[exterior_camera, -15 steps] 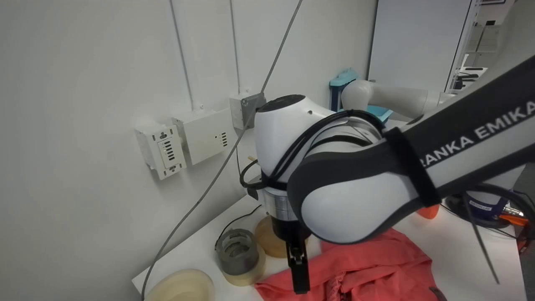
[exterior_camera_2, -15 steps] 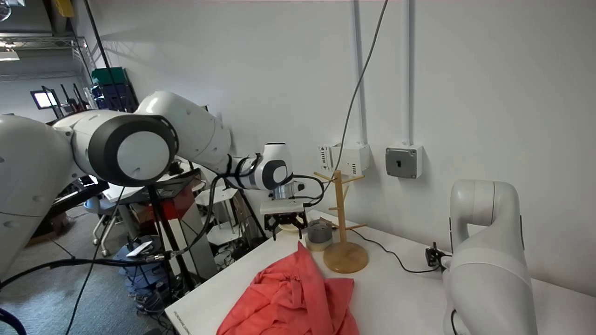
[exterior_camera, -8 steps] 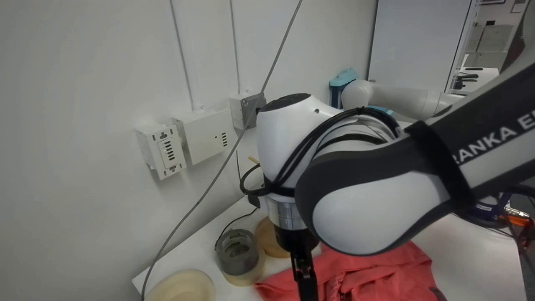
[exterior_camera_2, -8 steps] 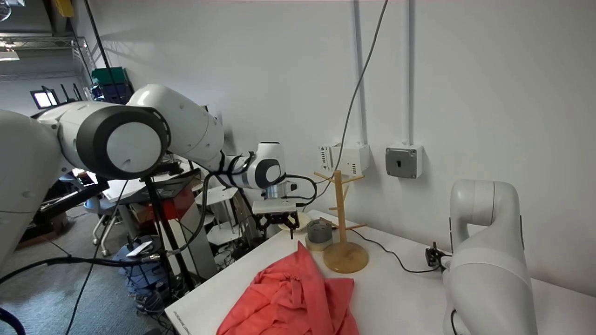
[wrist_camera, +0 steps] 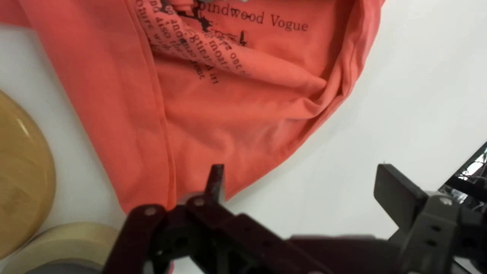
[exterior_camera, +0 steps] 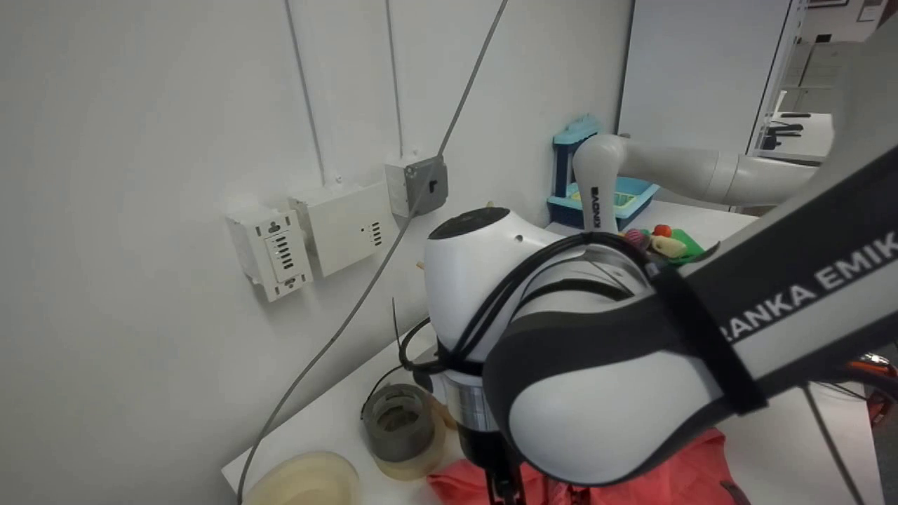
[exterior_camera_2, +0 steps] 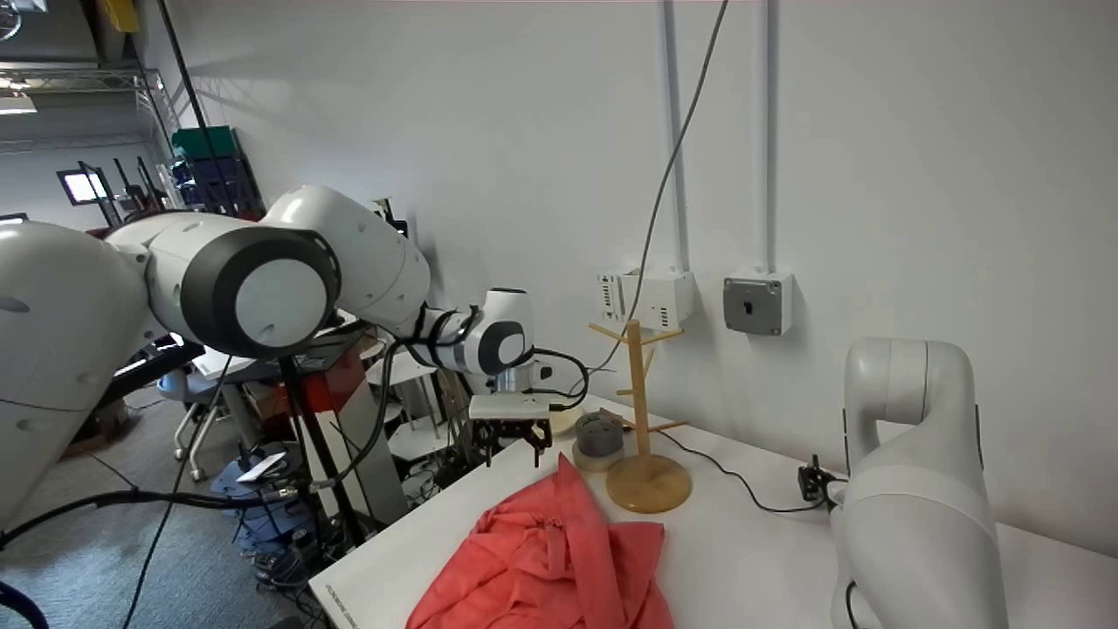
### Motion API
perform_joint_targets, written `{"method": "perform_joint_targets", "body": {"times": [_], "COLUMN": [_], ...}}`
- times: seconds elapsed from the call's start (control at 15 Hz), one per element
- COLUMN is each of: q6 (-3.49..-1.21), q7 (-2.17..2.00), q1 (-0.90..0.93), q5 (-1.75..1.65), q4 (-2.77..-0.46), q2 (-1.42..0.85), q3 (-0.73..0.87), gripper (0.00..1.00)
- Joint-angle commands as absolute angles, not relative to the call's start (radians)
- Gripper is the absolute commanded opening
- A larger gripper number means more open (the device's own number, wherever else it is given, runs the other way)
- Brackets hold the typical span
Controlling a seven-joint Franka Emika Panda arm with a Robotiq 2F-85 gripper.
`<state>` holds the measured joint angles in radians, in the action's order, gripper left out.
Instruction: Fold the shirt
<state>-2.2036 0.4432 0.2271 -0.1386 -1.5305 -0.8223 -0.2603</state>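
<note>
Holding something yellowish (exterior_camera: 622, 199), a tub (exterior_camera: 565, 213) stands beyond the shirt (exterior_camera: 677, 473).

One shirt (exterior_camera_2: 550, 559), one peg stand (exterior_camera_2: 641, 411) and two robot arms (exterior_camera_2: 921, 515) show.

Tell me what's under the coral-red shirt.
The coral-red shirt lies on the white table, which shows along its visible edges. Whether anything else lies beneath cannot be seen; the fabric covers it.
</note>
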Motion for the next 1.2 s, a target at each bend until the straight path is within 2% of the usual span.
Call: {"method": "perform_joint_targets", "body": {"times": [0.0, 1.0, 1.13], "q6": [-2.226, -2.297, -2.303], "q7": [0.447, 0.421, 0.421], "q1": [0.241, 0.313, 0.315], "q5": [-0.154, -0.244, -0.246], "q4": [-1.42, -1.129, -1.107], "q2": [-0.915, -1.133, -1.152], "q3": [-0.241, -0.148, -0.142], "gripper": [1.0, 1.0, 0.93]}}
